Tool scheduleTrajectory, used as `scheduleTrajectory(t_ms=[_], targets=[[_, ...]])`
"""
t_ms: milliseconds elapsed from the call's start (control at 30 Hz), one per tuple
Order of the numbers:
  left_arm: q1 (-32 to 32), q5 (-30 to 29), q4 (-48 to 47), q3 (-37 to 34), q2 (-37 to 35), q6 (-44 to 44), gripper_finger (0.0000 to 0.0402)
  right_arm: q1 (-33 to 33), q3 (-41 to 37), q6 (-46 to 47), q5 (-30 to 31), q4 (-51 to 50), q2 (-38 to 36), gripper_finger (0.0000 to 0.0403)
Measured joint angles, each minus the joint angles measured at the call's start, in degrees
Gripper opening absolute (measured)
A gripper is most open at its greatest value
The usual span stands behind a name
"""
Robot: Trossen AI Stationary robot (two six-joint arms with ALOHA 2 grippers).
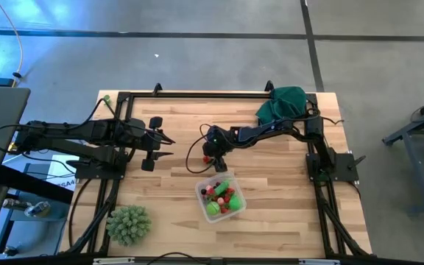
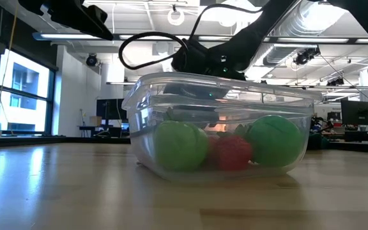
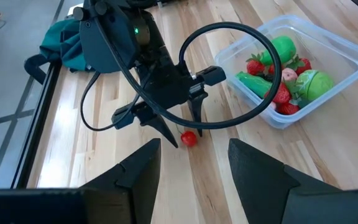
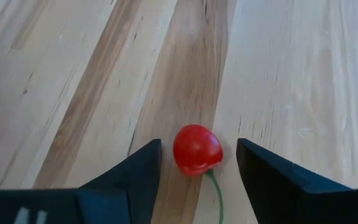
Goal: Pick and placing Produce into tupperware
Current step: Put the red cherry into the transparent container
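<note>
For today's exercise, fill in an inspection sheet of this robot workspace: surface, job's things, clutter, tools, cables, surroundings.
Surface: wooden table.
Job's things: clear tupperware holds green and red produce; one red cherry lies outside it on the wood.
Clutter: spiky green ball; dark green cloth.
Tools: right tool open around the cherry; left tool open, off to the side.
Cables: black loop on right arm.
Surroundings: concrete floor; room behind.
</note>
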Motion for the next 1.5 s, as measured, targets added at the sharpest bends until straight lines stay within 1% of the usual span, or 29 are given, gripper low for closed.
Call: scheduleTrajectory(t_ms=[267,633,1100,1500], targets=[[0.0,0.0,0.0,0.0,0.0,0.0,0.0179,0.0,0.0,0.3,-0.3,-0.3,0.0,0.0164],[0.0,0.0,0.0,0.0,0.0,0.0,0.0179,0.0,0.0,0.6,-0.4,-0.4,0.0,0.0134],[0.0,0.0,0.0,0.0,0.0,0.0,0.0179,0.0,0.0,1.8,-0.4,-0.1,0.0,0.0107],[0.0,0.0,0.0,0.0,0.0,0.0,0.0179,0.0,0.0,1.5,-0.4,0.8,-0.4,0.0106]])
